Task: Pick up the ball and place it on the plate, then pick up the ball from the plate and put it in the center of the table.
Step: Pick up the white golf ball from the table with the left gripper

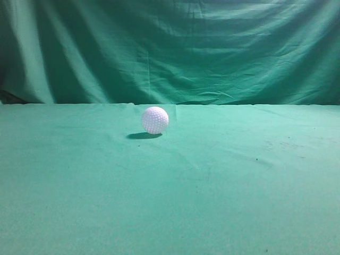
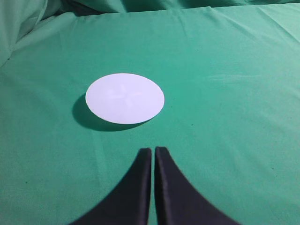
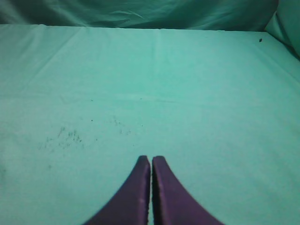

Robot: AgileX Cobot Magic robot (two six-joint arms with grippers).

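Observation:
A white dimpled ball [image 1: 155, 120] rests on the green cloth near the middle of the table in the exterior view; no gripper shows in that view. A flat white round plate [image 2: 125, 98] lies on the cloth in the left wrist view, ahead of my left gripper [image 2: 153, 150], which is shut and empty, a short way short of the plate. My right gripper [image 3: 151, 158] is shut and empty over bare cloth. The ball shows in neither wrist view, and the plate is out of the exterior view.
Green cloth covers the table [image 1: 223, 180] and hangs as a backdrop [image 1: 212, 48] behind it. Faint dark smudges [image 3: 63, 138] mark the cloth ahead and left of the right gripper. The table's far edge [image 3: 150, 28] runs across the top of the right wrist view.

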